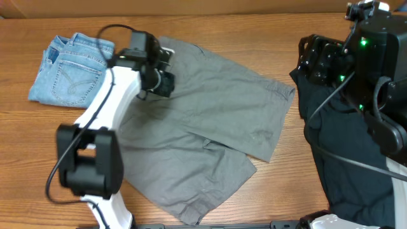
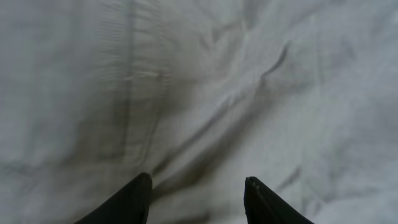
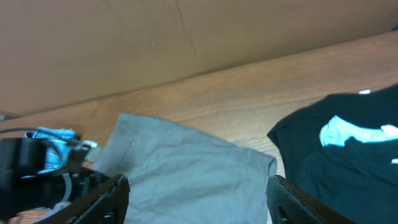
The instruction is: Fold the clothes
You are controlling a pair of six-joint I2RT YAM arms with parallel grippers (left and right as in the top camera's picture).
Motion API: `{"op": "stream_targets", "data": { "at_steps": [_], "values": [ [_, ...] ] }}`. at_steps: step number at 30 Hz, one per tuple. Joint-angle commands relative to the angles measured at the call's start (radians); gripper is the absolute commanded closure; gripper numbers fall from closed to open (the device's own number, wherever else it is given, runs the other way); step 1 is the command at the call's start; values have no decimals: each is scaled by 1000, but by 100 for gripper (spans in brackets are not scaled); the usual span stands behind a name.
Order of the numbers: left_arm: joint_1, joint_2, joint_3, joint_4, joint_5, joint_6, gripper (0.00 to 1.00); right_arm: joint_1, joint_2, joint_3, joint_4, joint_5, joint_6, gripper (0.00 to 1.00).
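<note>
Large grey shorts (image 1: pixel 210 127) lie spread across the table middle, one leg overlapping the other. My left gripper (image 1: pixel 166 71) hovers low over their upper left part; in the left wrist view its fingers (image 2: pixel 198 186) are open over wrinkled grey cloth (image 2: pixel 205 93). My right gripper (image 3: pixel 198 190) is open and held high at the right; the right wrist view shows the shorts (image 3: pixel 186 168) below it. Black T-shirts (image 1: pixel 346 152) lie piled at the right, with a pale logo (image 3: pixel 345 132). Folded light-blue denim (image 1: pixel 70 67) lies at the back left.
The wooden table (image 1: pixel 267 38) ends at a brown cardboard wall (image 3: pixel 186 37) at the back. The right arm (image 1: pixel 375 70) and its cables hang over the black pile. The left arm's base (image 1: pixel 144 226) stands at the front left.
</note>
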Motion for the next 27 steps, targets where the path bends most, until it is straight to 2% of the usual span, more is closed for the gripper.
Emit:
{"op": "stream_targets", "data": {
  "at_steps": [1,3,5,6,8,9,12,14,16,21,25,27],
  "values": [
    [-21,70,8,52,-42,45,60,-6,-11,2,-16,-10,32,26],
    [-17,120,8,89,-137,44,67,-6,-11,2,-26,-27,35,26],
    [-5,156,8,101,-167,44,72,-6,-10,2,-31,-27,39,26],
    [5,181,8,102,-177,43,76,-6,-10,2,-34,-27,48,26],
    [29,224,8,100,-176,40,93,-6,-7,2,-42,-27,54,26],
    [44,244,8,100,-176,31,96,-6,-5,2,-47,-27,54,26],
    [95,261,8,101,-209,-36,96,-6,7,2,-58,-27,54,26],
    [162,255,9,100,-313,-204,96,-6,28,1,-75,-27,64,26],
    [234,249,19,87,-271,-264,96,-6,69,-1,-103,-28,80,26],
    [359,236,137,-27,-20,-233,96,-6,243,-26,-136,-77,112,25],
    [360,175,262,-127,23,-198,93,-6,393,-27,-149,-163,77,25],
    [356,132,310,-164,24,-199,85,-6,470,-34,-150,-228,25,26]
  ]
}}
